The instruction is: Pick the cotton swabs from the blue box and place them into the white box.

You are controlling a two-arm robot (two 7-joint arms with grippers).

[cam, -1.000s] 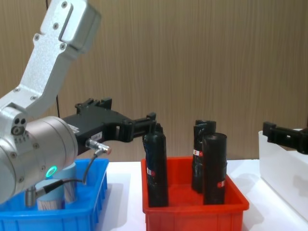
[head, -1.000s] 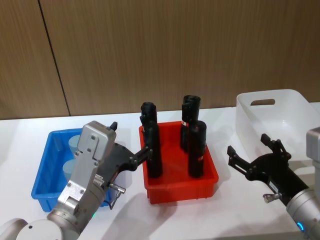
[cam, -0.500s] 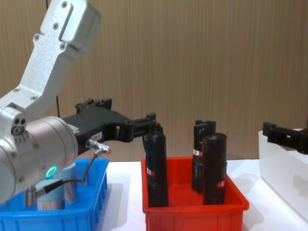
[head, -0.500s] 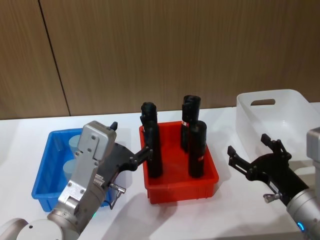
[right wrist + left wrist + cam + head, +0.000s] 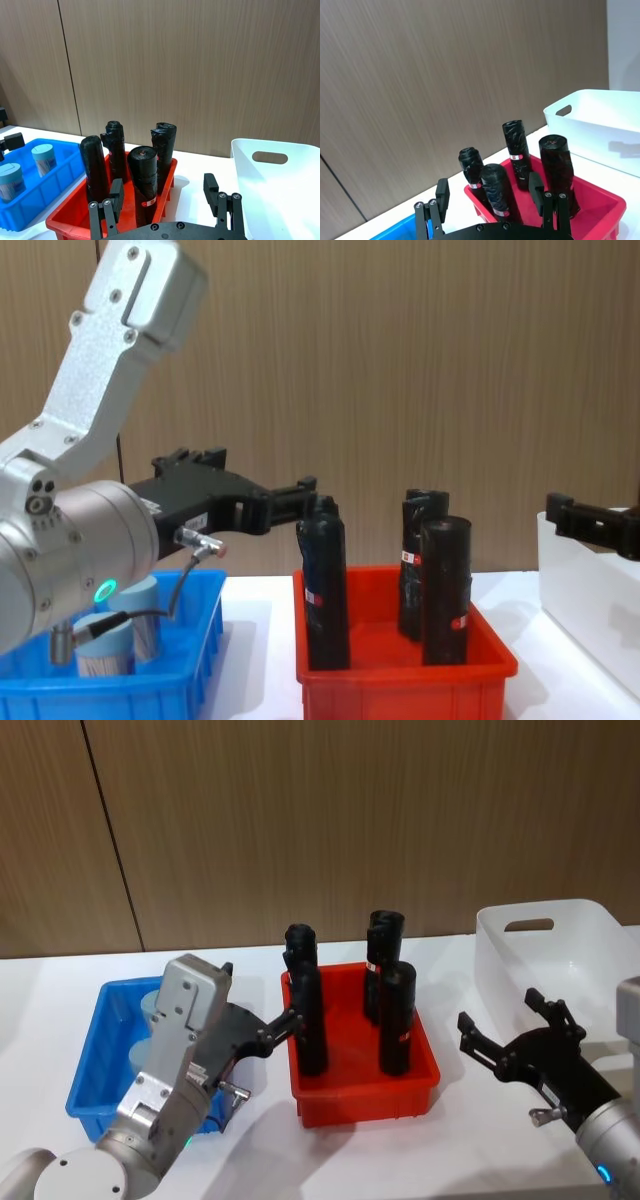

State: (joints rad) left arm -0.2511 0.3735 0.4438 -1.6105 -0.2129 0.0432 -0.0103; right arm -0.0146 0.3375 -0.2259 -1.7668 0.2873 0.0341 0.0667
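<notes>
Two cotton swabs jars (image 5: pixel 42 156) (image 5: pixel 10 177) with pale lids stand in the blue box (image 5: pixel 92 1050) at the left; in the head view my left arm hides most of them. My left gripper (image 5: pixel 260 992) hovers open and empty above the blue box's right edge, its fingers pointing at the red bin. From the left wrist, that gripper (image 5: pixel 489 190) faces the black rolls. The white box (image 5: pixel 560 935) stands at the far right. In front of it, low over the table, my right gripper (image 5: pixel 498 1007) hangs open and empty.
A red bin (image 5: pixel 360 1095) sits between the blue and white boxes, holding several tall black rolls (image 5: pixel 398 1015). One roll (image 5: pixel 325 580) stands just beyond my left fingertip (image 5: pixel 305 485). A wood-panel wall runs behind the white table (image 5: pixel 470 1120).
My left gripper has drawn back slightly to the left, away from the nearest black roll. The right arm has stayed still.
</notes>
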